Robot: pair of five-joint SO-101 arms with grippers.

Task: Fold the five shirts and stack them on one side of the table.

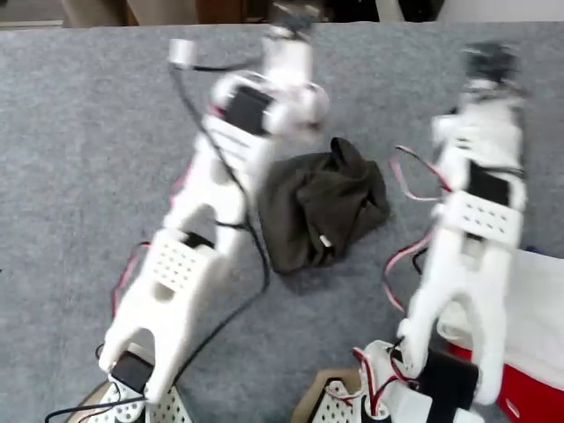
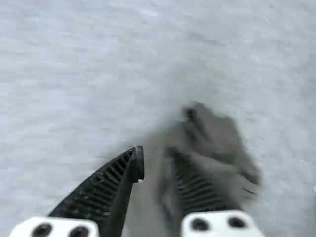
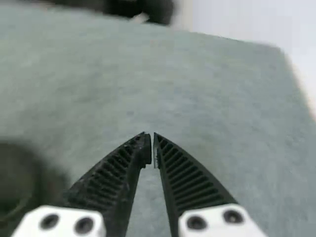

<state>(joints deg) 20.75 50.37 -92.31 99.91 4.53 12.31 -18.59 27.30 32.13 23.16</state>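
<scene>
Partly done: dark shirt (image 1: 322, 211) lies bunched mid-table, apart from the white-and-red pile (image 1: 539, 295).
Left gripper (image 2: 153, 165) is slightly parted; right gripper (image 3: 150, 145) is closed, empty.

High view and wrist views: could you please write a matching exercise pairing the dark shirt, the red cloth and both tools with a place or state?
1. dark shirt
2. red cloth
3. left tool
4. right tool

A. shut, holding nothing
B. crumpled in the middle of the table
C. open
D. at the table's right edge

Pairs: 1-B, 2-D, 3-C, 4-A.
</scene>
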